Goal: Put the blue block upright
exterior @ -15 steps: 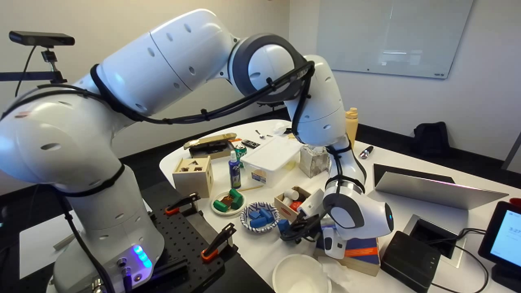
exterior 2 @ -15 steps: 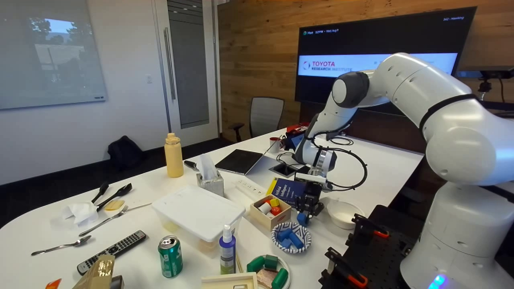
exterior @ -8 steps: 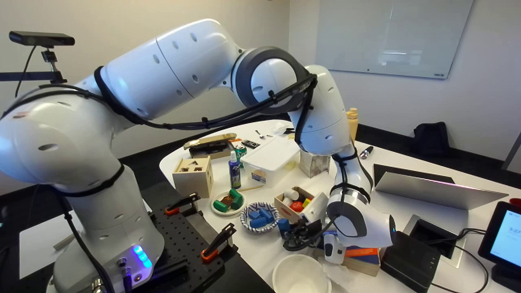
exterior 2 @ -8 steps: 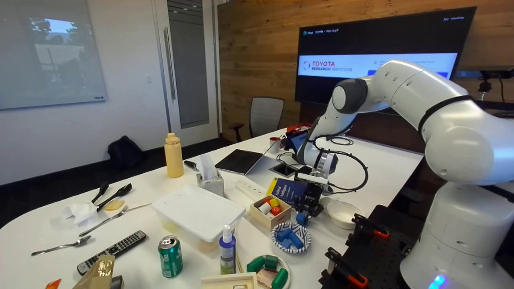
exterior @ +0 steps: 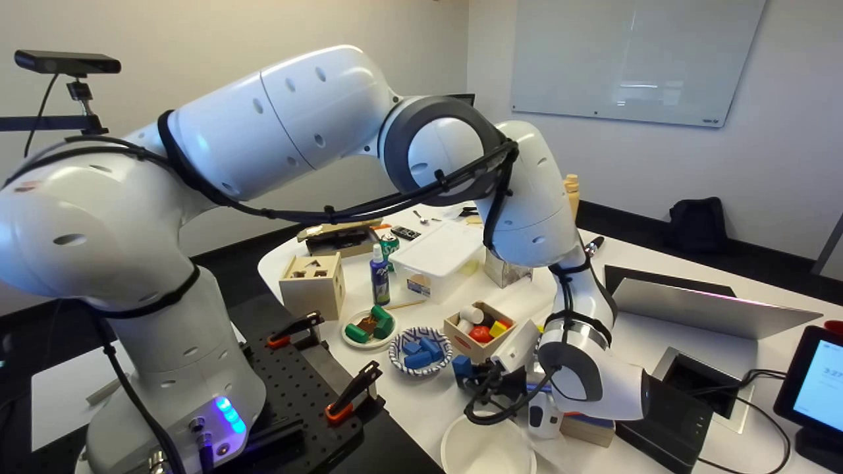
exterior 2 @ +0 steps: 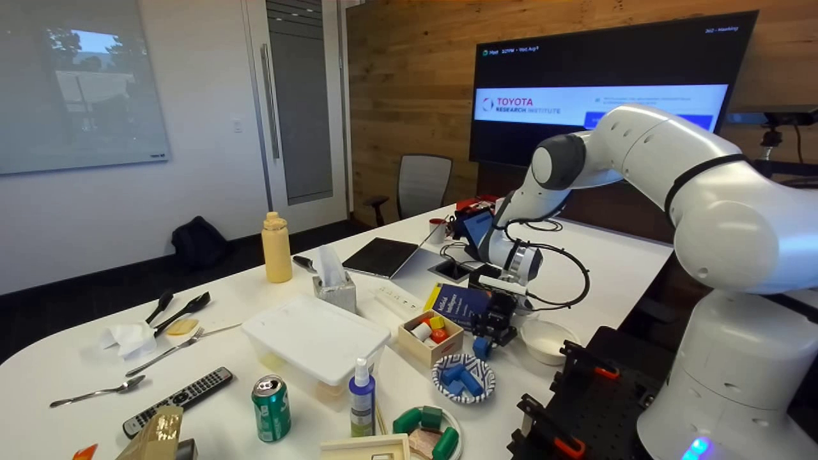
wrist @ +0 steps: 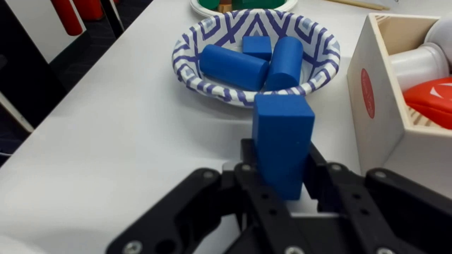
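In the wrist view the black gripper [wrist: 280, 169] enters from 6 o'clock and holds a blue rectangular block [wrist: 284, 127] clamped from both sides, the block's long edges running up and down; whether its lower end touches the white table [wrist: 123, 148] I cannot tell. In an exterior view a plain white round bowl [exterior: 487, 444] sits near the gripper, at 6 o'clock. Just beyond the block in the wrist view, between 11 and 12 o'clock, a round purple-patterned white bowl [wrist: 226, 93] carries two blue cylinders [wrist: 233, 67] on their sides and a small blue cuboid [wrist: 257, 47]. Towards 2 o'clock stands a pale wooden box [wrist: 378, 134] containing white rounded pieces [wrist: 413, 65] and a red piece [wrist: 423, 106]. Behind the patterned bowl, near 12 o'clock, a round white plate [wrist: 202, 10] bears green blocks [wrist: 257, 3], and a thin pale stick [wrist: 360, 4] lies at 1 o'clock. Farther back, in an exterior view, a white-lidded translucent plastic tub [exterior: 440, 249] stands between 11 and 12 o'clock from the gripper, a blue spray bottle [exterior: 380, 283] near it.
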Robot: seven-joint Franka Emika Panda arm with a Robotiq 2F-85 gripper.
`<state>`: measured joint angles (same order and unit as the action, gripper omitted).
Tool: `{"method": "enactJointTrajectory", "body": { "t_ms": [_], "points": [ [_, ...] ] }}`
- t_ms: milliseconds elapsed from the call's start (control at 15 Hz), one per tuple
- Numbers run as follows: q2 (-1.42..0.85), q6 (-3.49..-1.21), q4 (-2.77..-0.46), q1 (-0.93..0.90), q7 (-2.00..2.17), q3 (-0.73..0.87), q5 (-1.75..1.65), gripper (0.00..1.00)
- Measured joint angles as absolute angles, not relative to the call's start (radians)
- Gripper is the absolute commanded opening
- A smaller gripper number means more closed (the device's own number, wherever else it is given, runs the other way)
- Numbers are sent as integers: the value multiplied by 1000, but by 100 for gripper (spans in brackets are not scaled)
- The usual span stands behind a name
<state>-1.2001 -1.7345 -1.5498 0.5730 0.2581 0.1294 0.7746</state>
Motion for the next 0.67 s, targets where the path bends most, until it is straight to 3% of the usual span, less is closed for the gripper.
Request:
{"method": "enactJointTrajectory", "body": {
  "t_ms": [133,467,667],
  "points": [
    [-1207,-1726,-1538,578,258,129,775,64],
    [-1235,-1726,-1501,580,258,135,775,100],
    [-1240,-1726,-1496,578,254,137,775,100]
  ]
}}
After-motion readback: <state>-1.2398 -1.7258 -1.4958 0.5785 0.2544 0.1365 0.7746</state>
